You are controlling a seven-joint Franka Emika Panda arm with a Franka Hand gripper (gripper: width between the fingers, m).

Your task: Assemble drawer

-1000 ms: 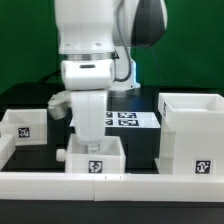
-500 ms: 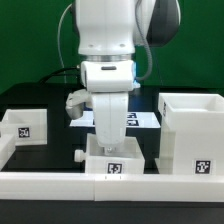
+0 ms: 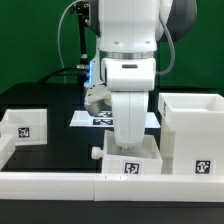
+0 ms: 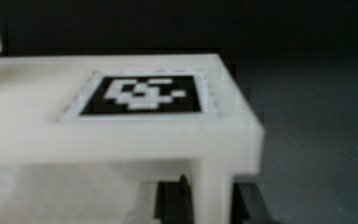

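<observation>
My gripper (image 3: pixel 128 134) is shut on the back wall of a shallow white tray (image 3: pixel 133 164) with a tag on its front and a small knob (image 3: pixel 96 153) on its side. The tray sits low by the front rail, just left of the tall cube-like casing (image 3: pixel 192 135) in the exterior view. A second tray (image 3: pixel 22 125) rests at the far left. In the wrist view my gripper (image 4: pixel 208 202) has its dark fingers (image 4: pixel 172 203) on either side of a plain wall of the tray.
A low white rail (image 3: pixel 60 185) runs along the front of the black table. The marker board (image 3: pixel 100 118) lies flat behind the arm. A green backdrop and cables are at the back.
My gripper has carried the tray toward the exterior view's right, from near the middle to close beside the casing. The casing and the left tray have not moved.
</observation>
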